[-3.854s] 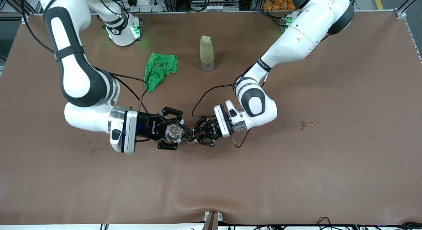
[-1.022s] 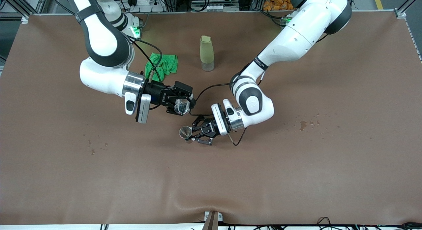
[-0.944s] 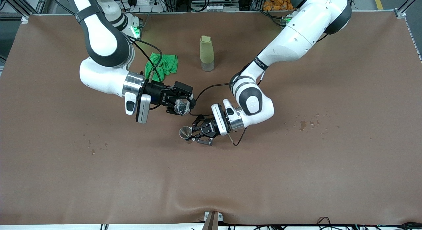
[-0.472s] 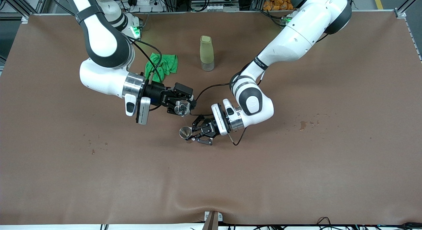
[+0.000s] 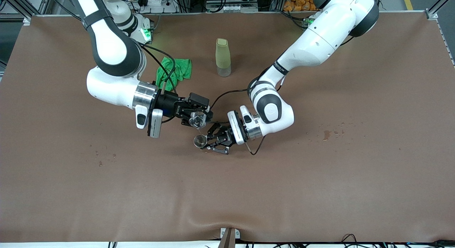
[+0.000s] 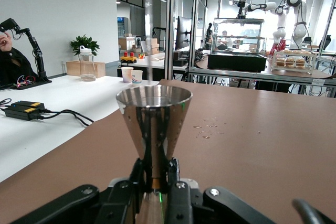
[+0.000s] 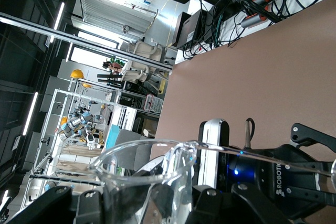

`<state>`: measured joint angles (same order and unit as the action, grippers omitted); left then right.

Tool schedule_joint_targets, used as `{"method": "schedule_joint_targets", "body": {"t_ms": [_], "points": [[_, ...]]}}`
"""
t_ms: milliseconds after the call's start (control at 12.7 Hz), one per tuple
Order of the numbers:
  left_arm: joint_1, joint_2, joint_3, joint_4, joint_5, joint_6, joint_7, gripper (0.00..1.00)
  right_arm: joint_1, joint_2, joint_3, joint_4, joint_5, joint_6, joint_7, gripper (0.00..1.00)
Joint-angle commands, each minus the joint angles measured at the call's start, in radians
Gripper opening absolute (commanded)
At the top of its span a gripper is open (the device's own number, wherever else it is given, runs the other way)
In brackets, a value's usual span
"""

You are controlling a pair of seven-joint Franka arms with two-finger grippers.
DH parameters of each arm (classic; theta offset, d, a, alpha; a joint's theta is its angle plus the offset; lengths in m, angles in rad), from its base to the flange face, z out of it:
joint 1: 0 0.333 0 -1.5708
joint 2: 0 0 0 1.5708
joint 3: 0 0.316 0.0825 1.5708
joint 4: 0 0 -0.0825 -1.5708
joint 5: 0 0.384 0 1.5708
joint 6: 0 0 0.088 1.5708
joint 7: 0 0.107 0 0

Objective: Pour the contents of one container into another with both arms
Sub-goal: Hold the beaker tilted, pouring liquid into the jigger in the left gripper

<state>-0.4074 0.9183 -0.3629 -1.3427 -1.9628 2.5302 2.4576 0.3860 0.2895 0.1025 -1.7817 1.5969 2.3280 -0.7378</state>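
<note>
Right gripper (image 5: 201, 115) tips glass cup (image 5: 197, 120) seemingly toward metal cup (image 5: 199, 141).

The right gripper (image 5: 196, 117) holds the glass cup (image 5: 197, 119) tilted in the air, above and just beside the metal cup (image 5: 199, 141). The left gripper (image 5: 209, 143) holds the metal cup upright over the middle of the table (image 5: 320, 191). The bottle (image 5: 223, 57) stands farther from the front camera than both grippers. The cloth (image 5: 177, 70) lies beside the bottle, toward the right arm's end.
</note>
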Motion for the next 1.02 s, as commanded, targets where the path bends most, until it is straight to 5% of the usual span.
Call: {"method": "schedule_joint_targets", "body": {"t_ms": [0, 944], "points": [[0.007, -0.03, -0.005, -0.029, -0.037, 0.01, 0.034, 0.0, -0.003, 0.022, 0.002, 0.03, 0.037, -0.001, 0.011, 0.0], [0.027, -0.044, -0.005, -0.05, -0.028, 0.005, 0.037, 0.0, -0.006, 0.002, 0.003, -0.027, 0.078, -0.001, 0.012, 0.0]]}}
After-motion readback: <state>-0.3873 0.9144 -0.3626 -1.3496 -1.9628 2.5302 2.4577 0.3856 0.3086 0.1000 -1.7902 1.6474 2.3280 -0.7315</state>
